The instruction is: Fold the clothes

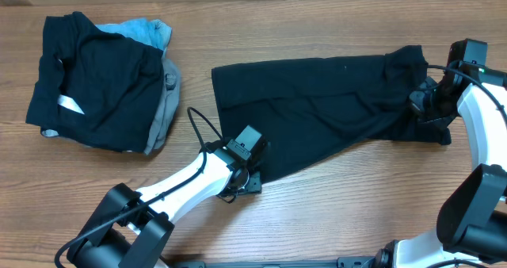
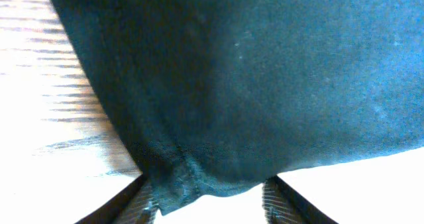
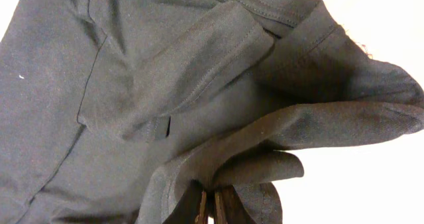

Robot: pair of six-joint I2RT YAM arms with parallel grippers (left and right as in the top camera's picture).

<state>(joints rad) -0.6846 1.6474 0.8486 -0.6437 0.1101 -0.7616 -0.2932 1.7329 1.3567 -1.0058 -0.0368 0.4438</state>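
From overhead, stretching from centre toward three o'clock, the T-shirt (image 1: 333,93) lies as a long rumpled band, seemingly halved lengthwise; crosswise folds look undone. Left wrist: left gripper (image 2: 209,187) spread astride the hem at six o'clock. Right wrist: right gripper (image 3: 212,209) pressed together, pinching bunched shirt cloth.

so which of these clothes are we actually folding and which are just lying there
In the job:
black T-shirt, spread mid-table
right tool, pinching its bunched end
left tool, open at its near corner

Lying about, piled at the left:
black garment with white strip
light-blue garment
grey garment
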